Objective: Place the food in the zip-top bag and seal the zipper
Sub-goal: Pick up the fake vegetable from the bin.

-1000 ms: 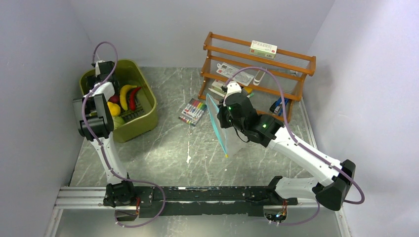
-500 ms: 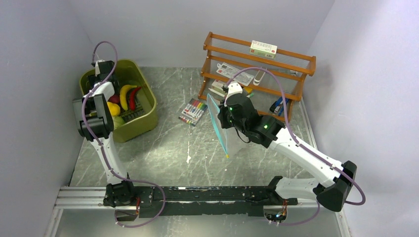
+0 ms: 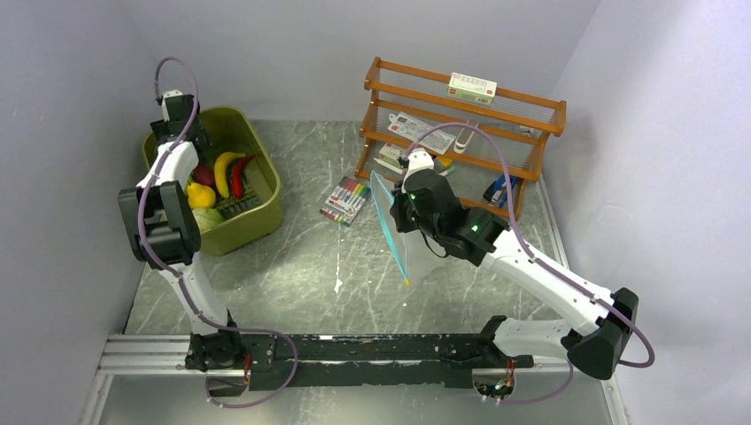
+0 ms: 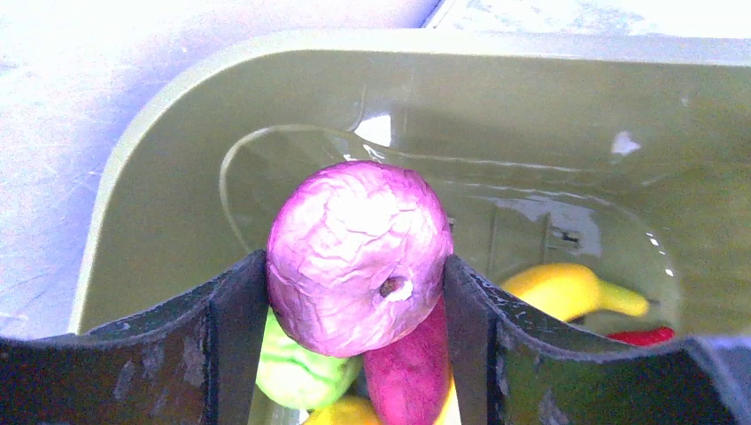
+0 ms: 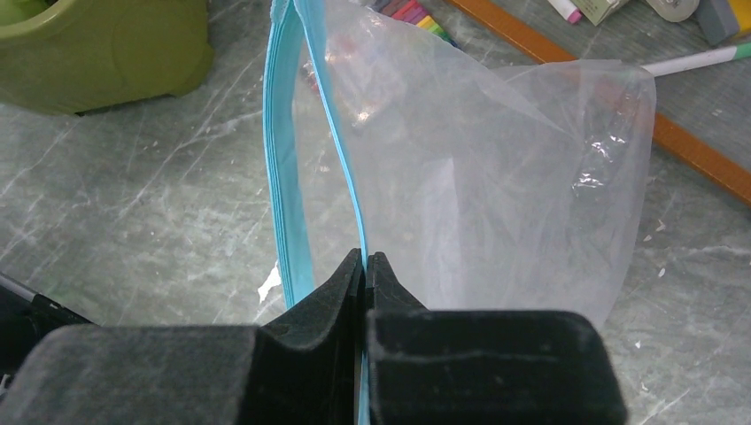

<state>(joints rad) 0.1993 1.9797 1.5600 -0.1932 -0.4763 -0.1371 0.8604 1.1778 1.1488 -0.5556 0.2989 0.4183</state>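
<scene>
On my left gripper point(image 4: 356, 305) the jaws pinch the purple-red round piece point(image 4: 354, 239) above the olive-green tub point(image 4: 168, 186), which holds a banana point(image 4: 567, 288), chili point(image 4: 642, 336) and green piece point(image 4: 297, 372). My right gripper point(image 5: 365, 266) has its jaws pressed together on the zipper point(image 5: 341, 159) of the zip-top bag point(image 5: 496, 177), mid-tabletop point(image 3: 310, 257).

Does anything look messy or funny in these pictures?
Mostly tidy. The pack of markers lies crooked on the table, off the wooden rack. The zip-top bag hangs open, pinched by only one lip in the right gripper. Nothing spilled.
</scene>
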